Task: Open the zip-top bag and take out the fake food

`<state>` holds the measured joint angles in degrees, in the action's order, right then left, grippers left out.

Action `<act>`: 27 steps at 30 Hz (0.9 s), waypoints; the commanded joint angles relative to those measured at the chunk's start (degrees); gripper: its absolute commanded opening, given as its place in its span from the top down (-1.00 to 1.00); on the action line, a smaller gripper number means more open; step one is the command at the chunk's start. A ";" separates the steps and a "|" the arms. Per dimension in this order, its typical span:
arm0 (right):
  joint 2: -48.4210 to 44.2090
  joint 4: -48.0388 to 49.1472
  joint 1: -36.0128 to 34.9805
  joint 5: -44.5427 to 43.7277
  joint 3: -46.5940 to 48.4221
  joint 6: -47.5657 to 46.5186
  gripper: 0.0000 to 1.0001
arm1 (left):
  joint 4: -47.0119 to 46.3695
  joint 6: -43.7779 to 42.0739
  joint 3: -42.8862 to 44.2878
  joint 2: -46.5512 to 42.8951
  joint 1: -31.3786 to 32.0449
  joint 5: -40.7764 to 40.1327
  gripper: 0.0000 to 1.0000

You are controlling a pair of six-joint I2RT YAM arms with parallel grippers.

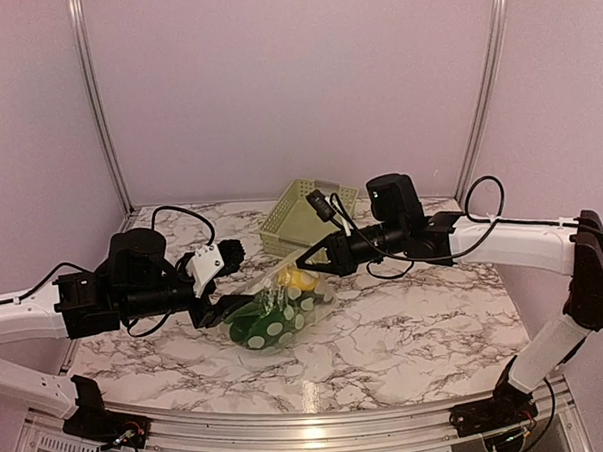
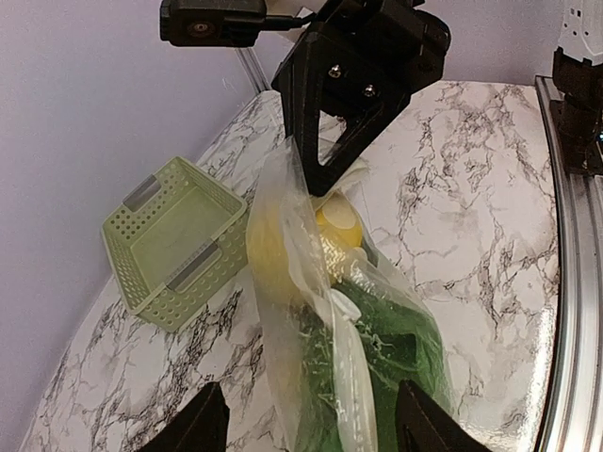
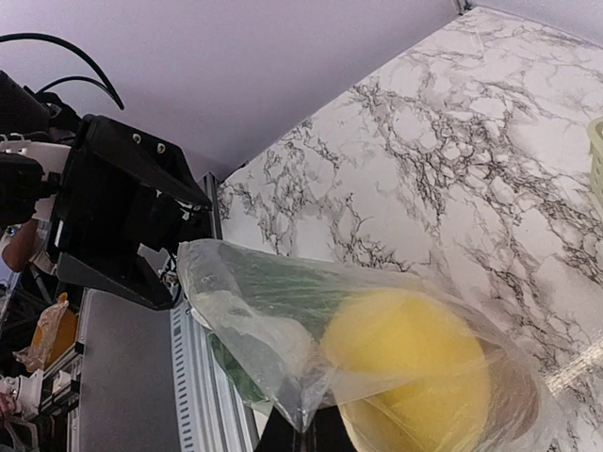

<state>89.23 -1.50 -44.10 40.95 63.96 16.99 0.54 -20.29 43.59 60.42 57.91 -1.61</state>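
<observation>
Top view wide, wrists close (sharing bag (image 1: 275,312))

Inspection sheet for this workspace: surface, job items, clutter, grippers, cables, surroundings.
Surface: marble-pattern table.
Job's things: zip-top bag held up by one edge; fake food inside it, yellow and green pieces.
Clutter: pale green basket, empty, beyond the bag.
Grippers: right gripper shut on the bag's top edge; left gripper open, fingers either side of that edge's free end.
Cables: black cables loop over both arms.
Surroundings: lilac walls, metal posts.
</observation>
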 commanded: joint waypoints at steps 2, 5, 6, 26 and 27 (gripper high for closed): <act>-1.78 3.97 0.42 2.03 -0.15 2.00 1.00 | 2.19 -2.20 -2.05 -0.90 0.35 -5.07 -0.23; -1.67 4.22 0.80 2.83 -0.22 2.48 1.00 | 3.87 -3.63 -1.80 0.28 1.27 -10.05 -0.22; -1.77 4.41 0.84 3.15 -0.24 2.56 1.00 | 4.67 -4.26 -1.51 0.79 1.58 -11.67 -0.22; -1.95 4.71 1.60 5.41 -2.44 2.50 1.00 | 0.97 -9.15 -0.81 -1.20 5.02 -19.78 0.91; -2.04 4.50 1.64 5.56 -2.44 2.17 1.00 | 0.54 -9.04 -0.88 -1.36 5.02 -19.83 0.99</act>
<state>89.23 1.50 -42.83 44.84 61.56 19.73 3.11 -29.19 42.15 60.71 62.63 -20.25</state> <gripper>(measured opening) 0.005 0.062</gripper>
